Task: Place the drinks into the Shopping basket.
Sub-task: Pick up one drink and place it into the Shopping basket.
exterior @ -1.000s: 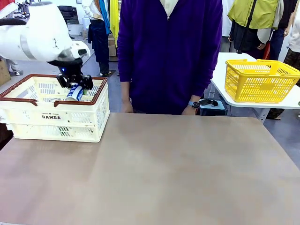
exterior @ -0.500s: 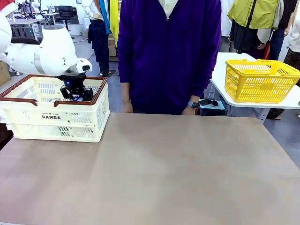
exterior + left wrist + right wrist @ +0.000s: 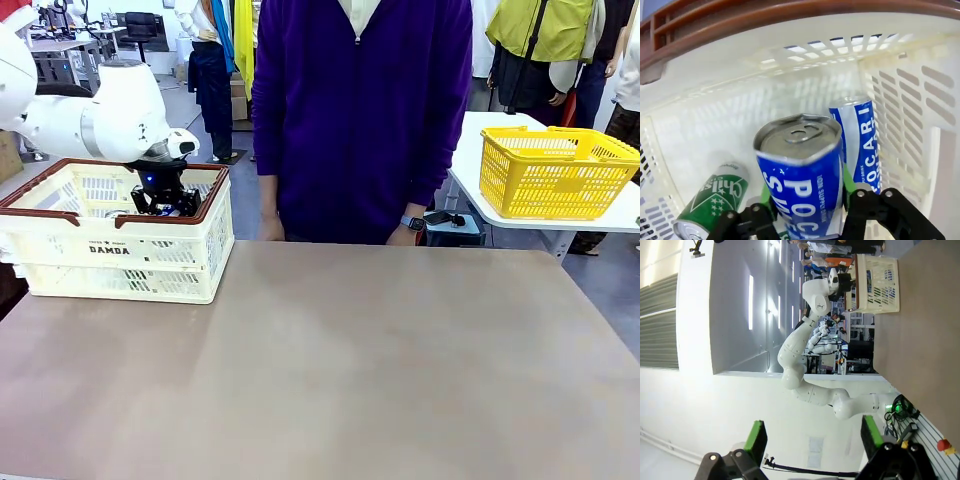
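A blue Pocari Sweat can [image 3: 802, 172] is being set down inside the Shopping basket [image 3: 60, 255] at the table's left, between the fingers of the left gripper [image 3: 165, 204]; whether the pads are clamped on it or just parted cannot be told. A second Pocari can [image 3: 860, 140] and a green Chilsung can [image 3: 715, 200] are lying on the basket floor. The right gripper [image 3: 812, 442] is being held wide apart, empty. Judged next: full release, then a straight lift clear of the rim.
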Controlling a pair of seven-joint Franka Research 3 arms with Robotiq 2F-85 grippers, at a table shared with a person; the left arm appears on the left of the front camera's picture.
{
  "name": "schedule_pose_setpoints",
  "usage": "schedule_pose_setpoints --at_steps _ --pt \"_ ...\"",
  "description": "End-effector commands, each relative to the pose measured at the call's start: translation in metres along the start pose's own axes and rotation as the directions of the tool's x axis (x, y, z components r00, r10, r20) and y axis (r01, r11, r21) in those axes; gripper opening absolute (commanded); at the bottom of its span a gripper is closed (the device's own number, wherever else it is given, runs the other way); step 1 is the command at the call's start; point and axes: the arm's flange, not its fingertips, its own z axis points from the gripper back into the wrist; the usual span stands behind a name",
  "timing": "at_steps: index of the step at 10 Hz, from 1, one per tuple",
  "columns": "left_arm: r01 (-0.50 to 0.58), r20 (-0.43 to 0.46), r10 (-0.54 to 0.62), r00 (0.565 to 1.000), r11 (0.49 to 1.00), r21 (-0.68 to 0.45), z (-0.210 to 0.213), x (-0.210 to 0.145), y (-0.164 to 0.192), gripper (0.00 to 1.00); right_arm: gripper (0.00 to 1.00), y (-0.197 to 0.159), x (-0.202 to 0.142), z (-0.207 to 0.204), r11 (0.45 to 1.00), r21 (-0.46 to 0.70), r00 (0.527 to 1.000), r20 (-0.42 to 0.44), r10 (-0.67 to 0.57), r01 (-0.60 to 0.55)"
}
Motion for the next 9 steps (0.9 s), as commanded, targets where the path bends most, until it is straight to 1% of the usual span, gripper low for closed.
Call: schedule_pose_setpoints --at_steps 1,4,5,6,7,8,9 --pt "-0.017 0.000 0.017 1.000 1.000 0.004 0.005 0.007 0.000 1.00 1.00 0.002 -0.001 0.002 1.000 0.000 1.000 -0.012 0.009 -0.009" --pt "-0.026 0.009 0.026 1.000 1.000 0.006 0.016 0.004 0.004 1.00 1.00 0.002 -0.001 0.002 1.000 0.000 1.000 -0.012 0.009 -0.009" --pt "-0.026 0.017 0.026 1.000 1.000 0.005 0.029 0.005 0.008 1.00 1.00 0.002 -0.001 0.002 1.000 0.000 1.000 -0.012 0.009 -0.009" --pt "0.012 0.034 -0.011 0.999 0.999 -0.035 0.054 0.002 0.014 1.00 1.00 0.002 -0.001 0.002 1.000 0.000 1.000 -0.012 0.009 -0.009" --pt "0.092 0.053 -0.085 0.995 0.984 -0.150 0.097 -0.005 0.025 1.00 1.00 0.002 -0.001 0.002 1.000 0.000 1.000 -0.012 0.009 -0.009" --pt "0.119 0.103 -0.096 0.990 0.962 -0.247 0.140 -0.017 0.039 1.00 1.00 0.002 -0.001 0.002 1.000 0.000 1.000 -0.012 0.009 -0.009" --pt "0.159 0.121 -0.118 0.986 0.891 -0.425 0.180 -0.039 0.055 1.00 1.00 0.002 -0.001 0.002 1.000 0.000 1.000 -0.012 0.009 -0.009"
